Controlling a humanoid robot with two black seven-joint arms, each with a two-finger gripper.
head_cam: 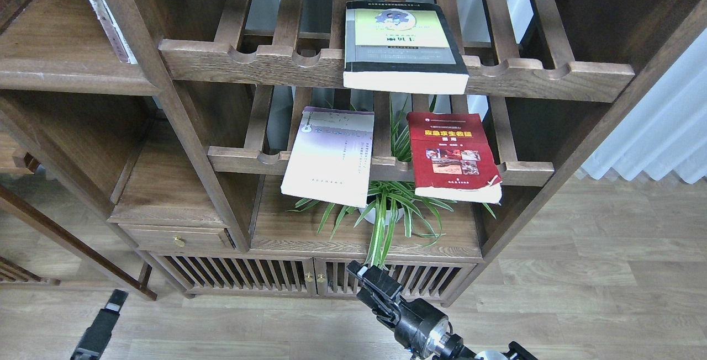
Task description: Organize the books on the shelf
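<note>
- From what I can see, the job has barely begun: all three books lie flat on the slatted racks, none on a solid board.
- The thick yellow-green book [405,45] sits at upper centre of the frame, on the upper slatted rack [232,59], its page edge overhanging the notched front rail.
- The lavender-white book [330,155] lies left of centre on the lower slatted rack [243,160], tilted, its lower end hanging past the rail.
- The red book [453,155] lies just right of centre on that same lower rack, also jutting forward, a lower corner looking worn.
- A spider plant [386,205] stands between and below these two books, on the solid brown shelf [287,230] at lower centre; that board looks like the likely destination, though I'm judging from the task only.
- My right gripper [362,274] is at bottom centre, low in front of the cabinet doors, holding nothing; I cannot tell how far its fingers are parted.
- My left gripper [116,296] is at lower left, near the floor, seen dark and lengthwise; I cannot tell its finger state either.
- Left to do: all three pickups and placements.
</note>
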